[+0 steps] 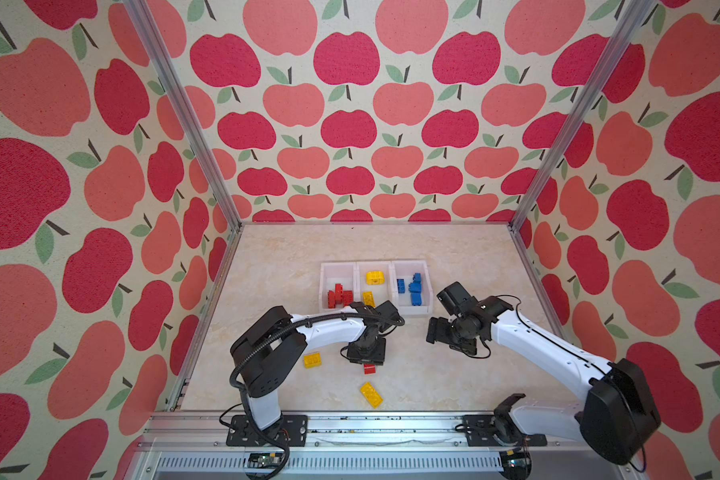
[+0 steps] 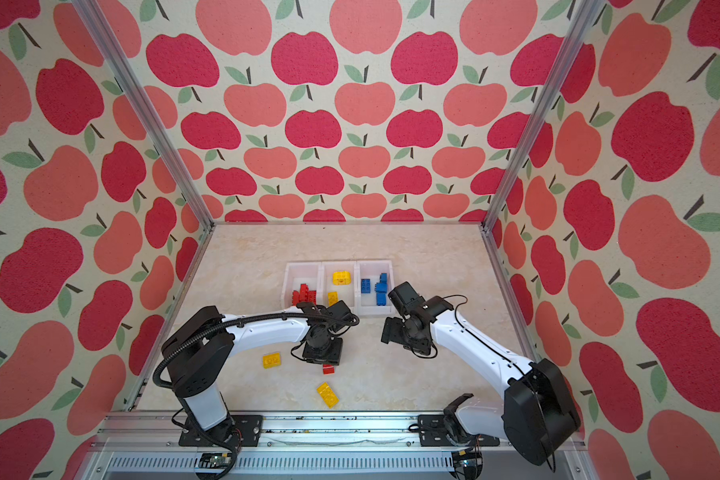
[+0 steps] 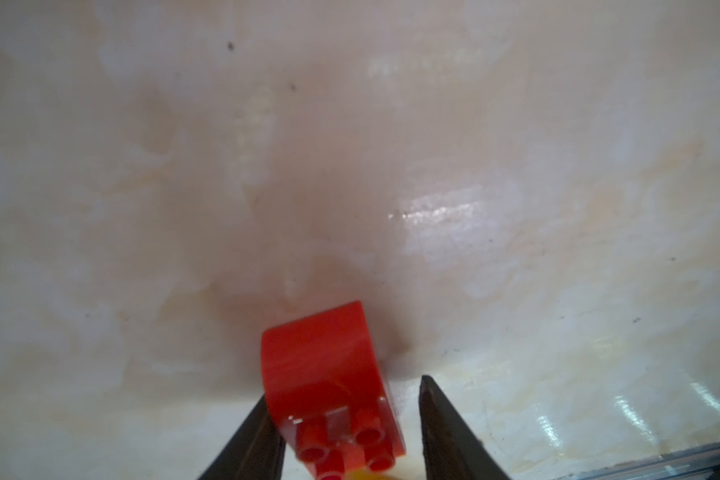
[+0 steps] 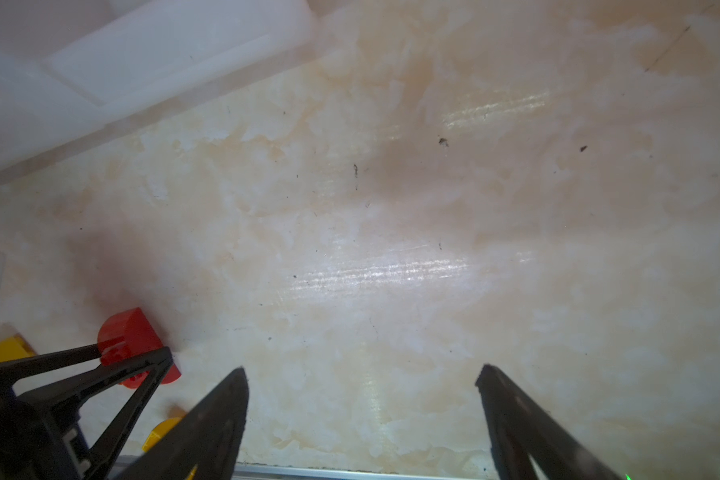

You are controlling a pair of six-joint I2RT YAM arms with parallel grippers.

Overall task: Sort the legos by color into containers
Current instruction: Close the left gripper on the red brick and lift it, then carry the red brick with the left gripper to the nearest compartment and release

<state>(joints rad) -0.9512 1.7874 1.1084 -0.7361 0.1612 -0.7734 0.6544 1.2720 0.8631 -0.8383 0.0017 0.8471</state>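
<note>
A red lego (image 3: 329,382) with a rounded back lies on the table between the fingers of my left gripper (image 3: 344,390). One finger touches it and a small gap shows at the other, so the gripper is open. Both top views show that gripper (image 1: 366,361) pointing down over the red lego (image 1: 369,368) (image 2: 328,368). The three joined white containers (image 1: 374,262) hold red legos (image 1: 341,296) on the left, yellow legos (image 1: 375,277) in the middle and blue legos (image 1: 412,289) on the right. My right gripper (image 4: 362,370) hangs open and empty over bare table, right of the bins' front corner (image 1: 435,330).
Two yellow legos lie loose on the table, one (image 1: 312,360) left of my left gripper and one (image 1: 371,394) nearer the front rail. The left forearm (image 1: 329,328) crosses in front of the containers. Metal frame posts and a front rail (image 1: 350,419) bound the table.
</note>
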